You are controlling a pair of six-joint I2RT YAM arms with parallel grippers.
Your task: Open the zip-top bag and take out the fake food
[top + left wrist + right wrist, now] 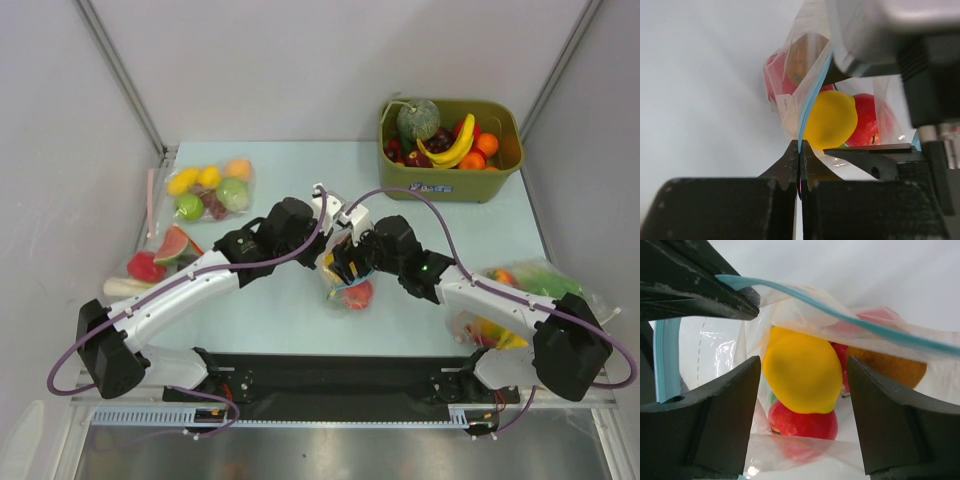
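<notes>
The zip-top bag [352, 292] hangs at the table's middle between both grippers, its mouth pulled open. My left gripper [322, 248] is shut on the bag's blue-green zip strip [812, 100]; the closed tips show in the left wrist view [800, 150]. My right gripper [352, 262] is open at the bag's mouth [804, 390], its fingers [730, 405] either side of the fake food: a yellow fruit [802, 372], a red one [802, 422] below it, and an orange-brown one [890, 365] behind. The yellow fruit [830, 120] and red fruit [867, 120] also show in the left wrist view.
An olive-green bin [505, 165] of fruit with a melon and a banana stands at the back right. Another filled bag [210, 190] lies at the back left, watermelon slices [170, 245] at the left, and more bagged fruit [530, 280] at the right.
</notes>
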